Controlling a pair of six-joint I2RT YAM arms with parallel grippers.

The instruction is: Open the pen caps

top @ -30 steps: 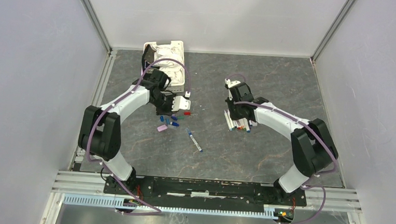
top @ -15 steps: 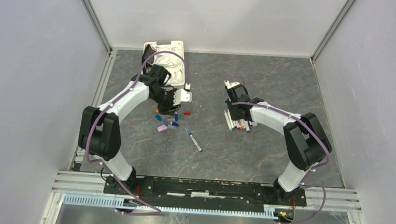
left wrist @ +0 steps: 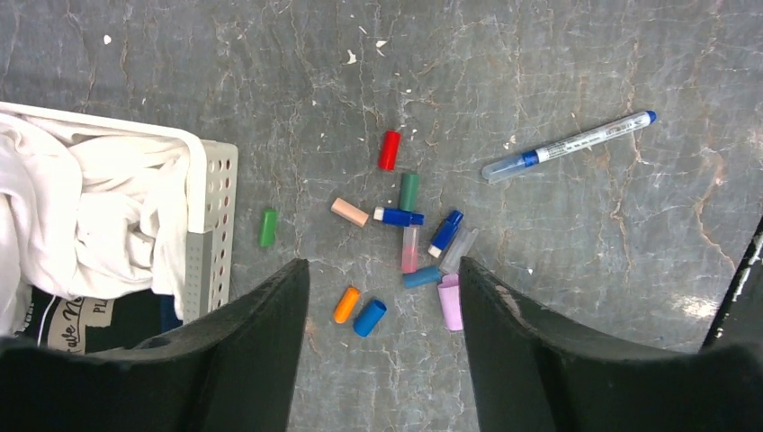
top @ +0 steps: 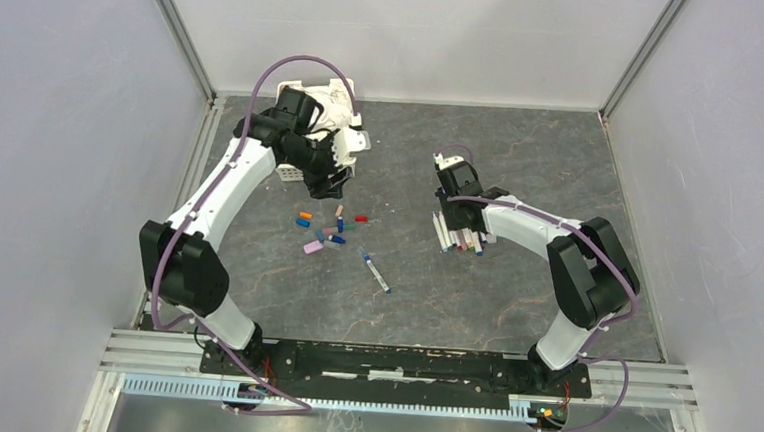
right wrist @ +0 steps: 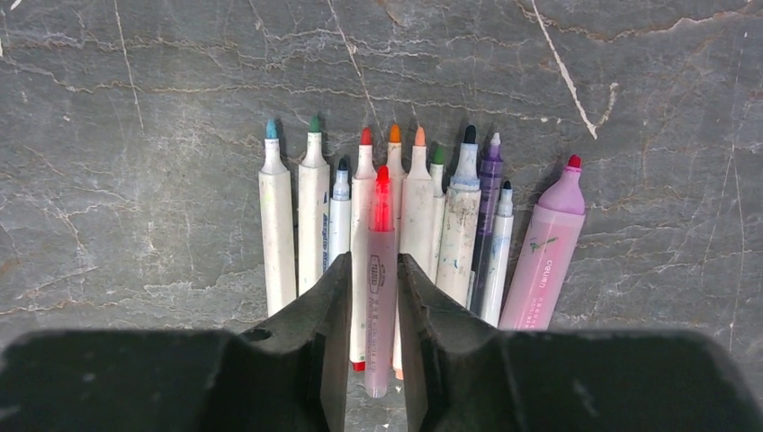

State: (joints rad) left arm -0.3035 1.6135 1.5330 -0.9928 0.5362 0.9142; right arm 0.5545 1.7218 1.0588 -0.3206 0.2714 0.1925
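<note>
Pen caps (left wrist: 408, 191) strewn loose on grey veined desk (left wrist: 540, 54), pale walls (top: 409, 37) around. Left jaws spread wide above. Right jaws parted around red-tipped pen (right wrist: 381, 261) over pen row (right wrist: 278, 236).

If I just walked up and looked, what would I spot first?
Probably the little colourful pen caps scattered on the grey table, right under the open left gripper. Next, the neat row of uncapped pens on the right side, where the right gripper is parted around a pink marker. A white basket stuffed with cloth sits beside the caps.
</note>
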